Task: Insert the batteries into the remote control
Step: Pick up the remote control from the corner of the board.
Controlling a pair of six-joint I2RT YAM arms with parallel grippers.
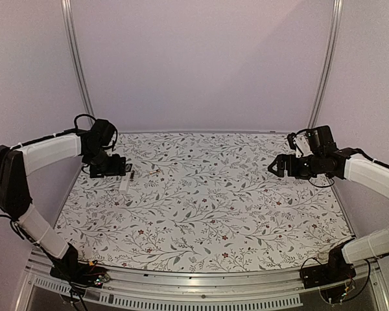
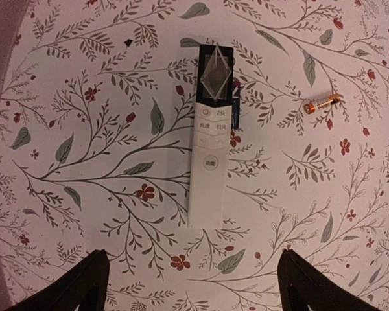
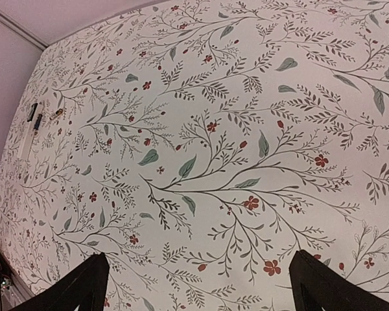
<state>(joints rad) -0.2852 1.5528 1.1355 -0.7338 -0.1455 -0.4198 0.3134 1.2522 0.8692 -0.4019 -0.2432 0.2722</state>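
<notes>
The white remote control (image 2: 206, 162) lies flat on the floral table, buttons up, with a dark glossy patch at its far end. A blackish battery (image 2: 236, 107) lies tight against its right side. A brass battery (image 2: 322, 103) lies apart, further right. My left gripper (image 2: 194, 288) is open and empty, hovering just short of the remote's near end; in the top view the left gripper (image 1: 124, 170) is at the far left beside the remote (image 1: 125, 184). My right gripper (image 1: 274, 166) is open and empty, raised at the far right. The right wrist view shows its fingers (image 3: 78, 285) wide apart.
The table (image 1: 201, 214) has a floral cloth. A metal frame post (image 1: 78, 65) and the wall stand close behind the left arm. The remote (image 3: 27, 142) shows far off at the left edge of the right wrist view. No separate cover piece shows.
</notes>
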